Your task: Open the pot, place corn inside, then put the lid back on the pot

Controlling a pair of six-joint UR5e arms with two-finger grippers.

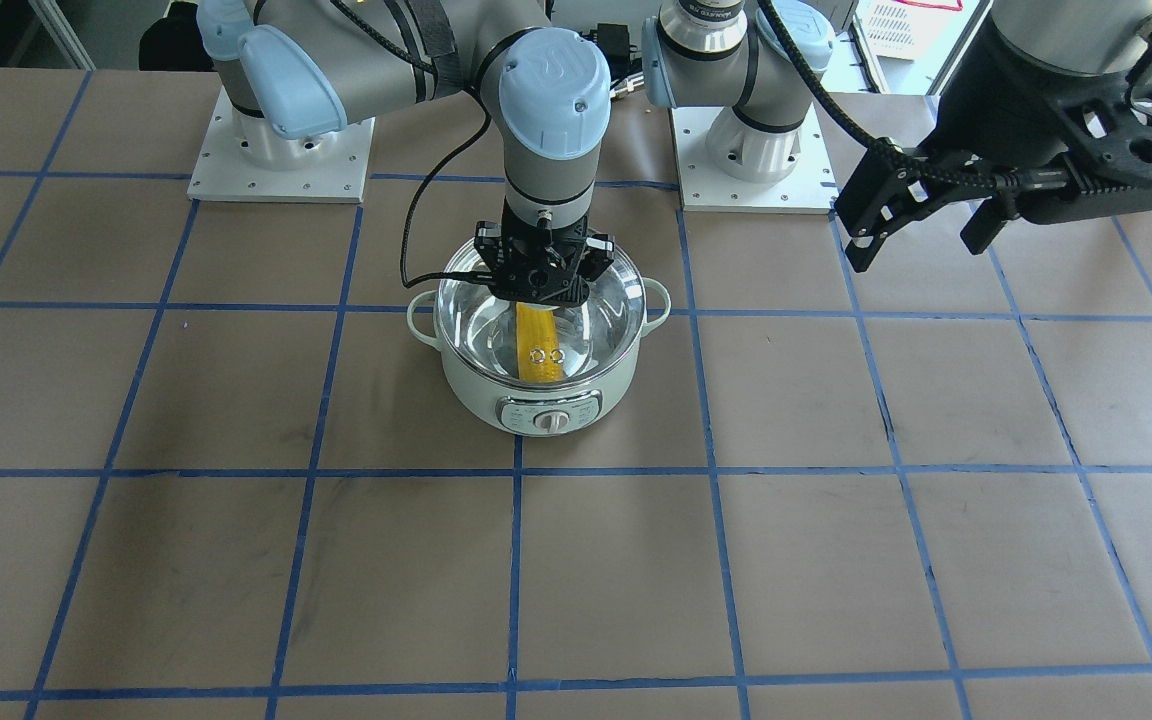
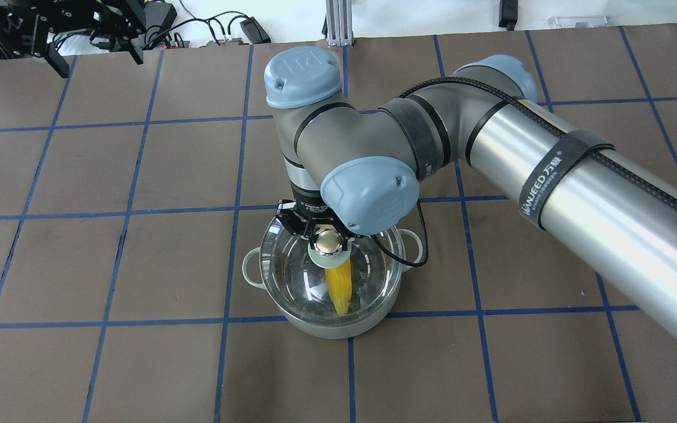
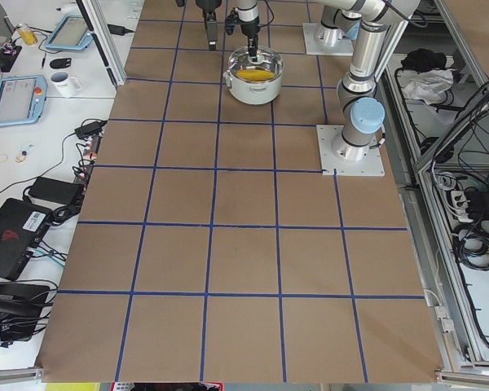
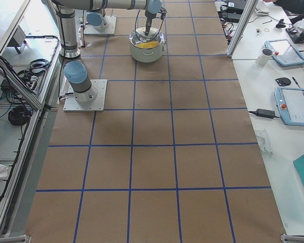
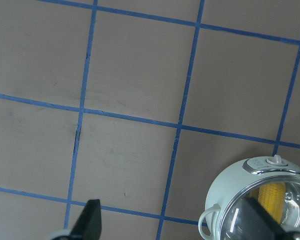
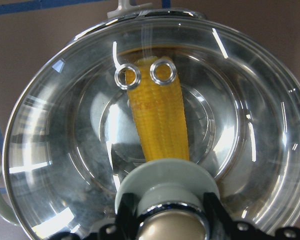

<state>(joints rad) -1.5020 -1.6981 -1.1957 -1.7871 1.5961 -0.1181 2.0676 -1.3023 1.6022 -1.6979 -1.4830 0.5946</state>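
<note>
The pale green pot [image 1: 496, 385] stands mid-table with the yellow corn [image 1: 539, 345] lying inside it. The clear glass lid [image 1: 606, 310] sits over the pot's rim, and the corn [image 6: 160, 120] shows through the glass lid [image 6: 240, 100] below its two vent rings. My right gripper [image 2: 327, 238] comes straight down on the lid's knob, with a finger [image 6: 126, 215] on each side of it, shut on it. My left gripper [image 1: 916, 250] hangs open and empty, high and well off to the side; its wrist view shows the pot [image 5: 225, 190] at the lower right.
The brown table with its blue tape grid [image 2: 138, 264] is bare all around the pot. The two arm bases on metal plates [image 1: 281, 160] stand behind the pot. Side benches with tablets and cables [image 3: 16, 90] lie beyond the table's edges.
</note>
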